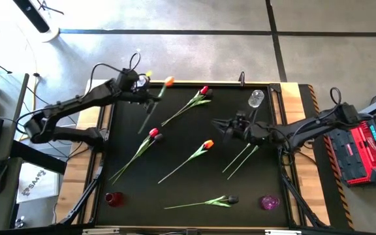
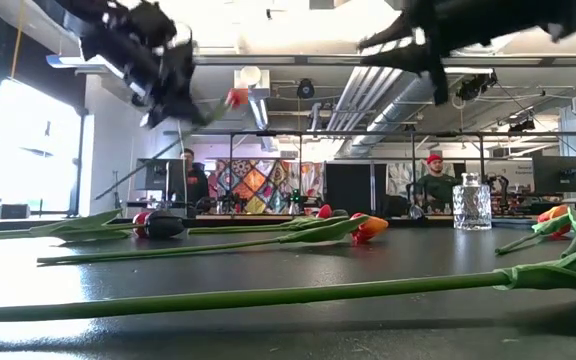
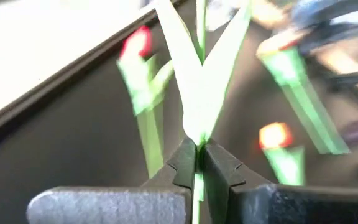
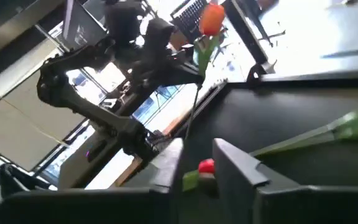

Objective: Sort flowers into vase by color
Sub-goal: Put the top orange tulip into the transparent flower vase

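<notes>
Bright daylight floods the room through a window (image 2: 28,140) in the low view. Left wrist view: the background flowers (image 3: 143,93) are blurred. The arms (image 2: 148,50) smear in motion.

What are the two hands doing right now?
Left hand: closed on the stem of an orange tulip, lifted off the table.
Right hand: open, holding nothing, over the mat.

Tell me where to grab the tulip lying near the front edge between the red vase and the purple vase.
Take the front tulip mid-stem, on the bare thin stretch left of its leaves, coming straight down with the fingers across the stem. It lies flat and alone on the mat, head toward the purple vase. The right tool hovers nearer it than the left.
</notes>
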Controlling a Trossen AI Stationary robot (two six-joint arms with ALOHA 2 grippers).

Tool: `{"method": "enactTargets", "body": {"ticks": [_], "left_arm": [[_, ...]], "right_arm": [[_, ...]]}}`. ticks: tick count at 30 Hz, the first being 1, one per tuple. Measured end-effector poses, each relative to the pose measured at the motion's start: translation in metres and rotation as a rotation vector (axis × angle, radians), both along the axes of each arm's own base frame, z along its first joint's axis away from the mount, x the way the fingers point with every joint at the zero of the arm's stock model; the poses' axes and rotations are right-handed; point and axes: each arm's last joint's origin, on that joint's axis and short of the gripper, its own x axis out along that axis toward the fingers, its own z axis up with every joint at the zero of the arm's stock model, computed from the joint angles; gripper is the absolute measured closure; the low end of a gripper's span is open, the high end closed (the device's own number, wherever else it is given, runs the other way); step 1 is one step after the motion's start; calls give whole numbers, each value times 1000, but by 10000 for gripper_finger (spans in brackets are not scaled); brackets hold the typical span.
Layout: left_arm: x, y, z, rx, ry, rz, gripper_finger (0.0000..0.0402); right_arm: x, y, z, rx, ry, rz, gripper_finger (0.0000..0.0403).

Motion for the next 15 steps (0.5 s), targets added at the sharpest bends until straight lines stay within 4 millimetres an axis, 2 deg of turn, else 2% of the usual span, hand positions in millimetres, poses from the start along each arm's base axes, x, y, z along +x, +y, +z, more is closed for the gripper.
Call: {"method": "enactTargets", "body": {"ticks": [4,8,11,15], "left_arm": [[20,-15,18,44,-193,-109,398],[42,-29,23,65,-310,-188,398],[58,-37,22,53,-373,-227,398],[75,-47,16,17,-416,-277,398]], "right_arm": [[27,-13,17,-23,4,77,248],[52,-25,31,-120,73,93,196],[67,-33,42,-179,137,94,181],[83,-40,57,-228,191,126,183]]}}
